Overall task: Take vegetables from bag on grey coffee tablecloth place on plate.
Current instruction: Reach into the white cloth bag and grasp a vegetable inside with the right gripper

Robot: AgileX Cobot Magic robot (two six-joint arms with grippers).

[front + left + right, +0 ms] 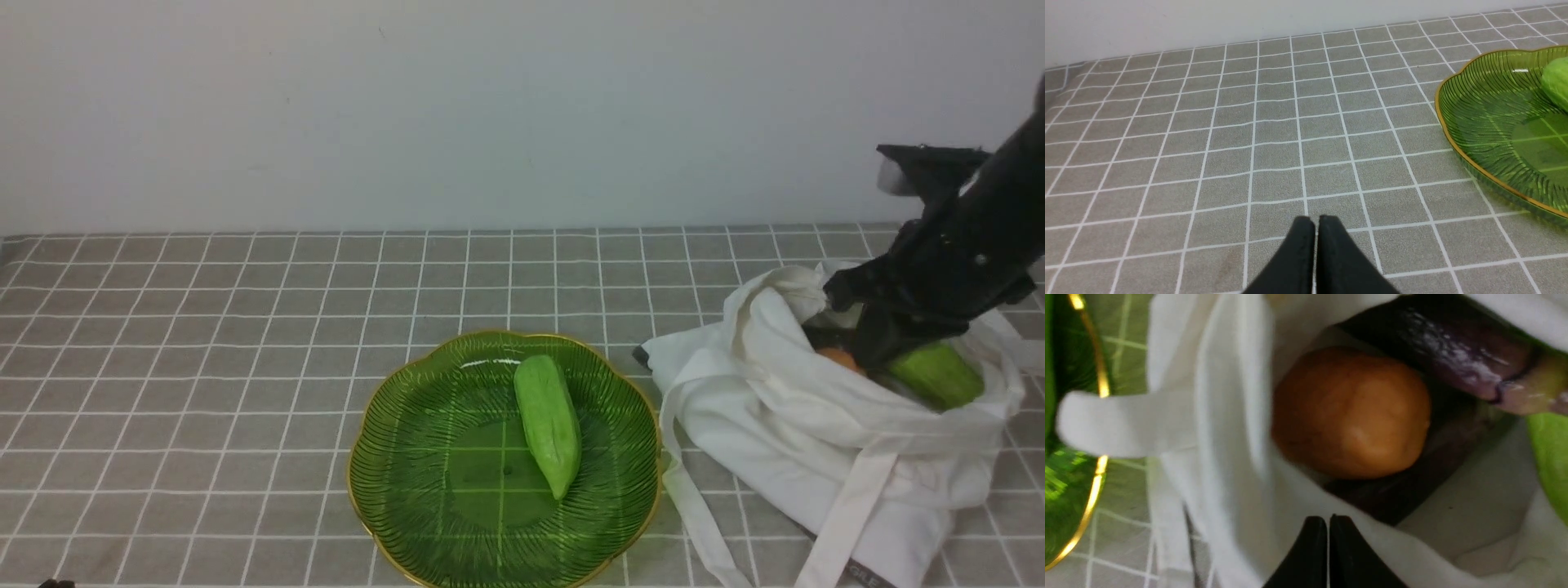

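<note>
A light green gourd [547, 423] lies on the green glass plate [392, 457] on the checked tablecloth [245, 327]. The white bag [816, 441] lies open to the plate's right. Inside it are a second gourd [939, 374], the orange-brown round one [1351, 412] and the purple eggplant [1453, 355]. My right gripper [1328, 519] is shut and empty, at the bag's mouth just above the round one. My left gripper [1316, 222] is shut and empty, low over the cloth to the left of the plate [1486, 122].
A plain white wall stands behind the table. The bag's long strap [694, 506] trails on the cloth between the bag and the plate. The right arm [963, 245] reaches down over the bag from the right.
</note>
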